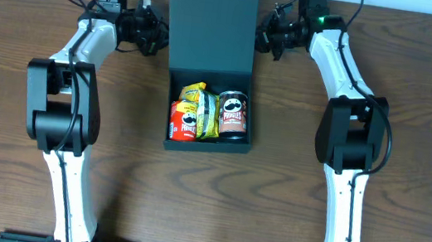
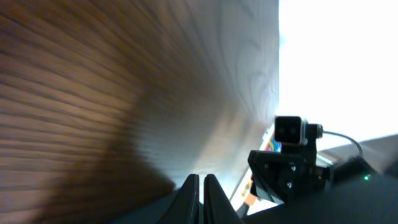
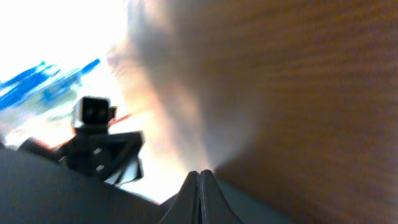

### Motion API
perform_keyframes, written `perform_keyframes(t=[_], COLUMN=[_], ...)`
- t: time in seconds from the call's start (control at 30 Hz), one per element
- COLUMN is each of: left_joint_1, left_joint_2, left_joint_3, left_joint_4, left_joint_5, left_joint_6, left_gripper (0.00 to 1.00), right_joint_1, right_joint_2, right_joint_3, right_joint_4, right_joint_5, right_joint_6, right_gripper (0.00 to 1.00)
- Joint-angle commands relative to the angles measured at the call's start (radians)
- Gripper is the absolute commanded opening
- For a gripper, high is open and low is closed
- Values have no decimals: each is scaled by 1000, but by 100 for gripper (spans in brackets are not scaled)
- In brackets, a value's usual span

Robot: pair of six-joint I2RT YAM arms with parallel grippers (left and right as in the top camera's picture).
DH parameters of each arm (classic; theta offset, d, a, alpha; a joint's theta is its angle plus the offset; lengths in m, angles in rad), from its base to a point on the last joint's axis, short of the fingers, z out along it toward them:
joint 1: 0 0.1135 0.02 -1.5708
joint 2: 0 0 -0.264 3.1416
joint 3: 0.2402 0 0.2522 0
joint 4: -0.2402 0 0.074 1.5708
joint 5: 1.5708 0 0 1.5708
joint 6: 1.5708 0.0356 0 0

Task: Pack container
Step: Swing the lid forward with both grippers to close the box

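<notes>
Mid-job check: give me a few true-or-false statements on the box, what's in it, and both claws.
The container has its lid open. True.
The container is empty. False: a red can, a yellow bag and a brown-labelled can lie inside.
The left claw and the right claw are both shut. True.
The right claw grips a can. False: it holds nothing and sits beside the open lid.
</notes>
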Motion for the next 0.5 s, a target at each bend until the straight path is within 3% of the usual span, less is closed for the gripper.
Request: perform_keyframes(t=[0.0, 0.2, 0.47], left_joint_1=[-26, -23, -5], left_joint_2=[13, 13, 13], left_joint_3=[14, 14, 14], left_joint_4=[17, 65, 156], left_joint_5=[87, 158, 364], left_joint_6=[0, 0, 0], left_gripper=[6, 6, 6], right_joint_1=[-3, -32, -65], right_joint_2=[5, 5, 5], right_joint_3=[5, 5, 5], right_joint_4=[3, 2, 3], right_joint_5=[-196, -313, -522], right_joint_6=[43, 46, 23], right_gripper=[2, 2, 1])
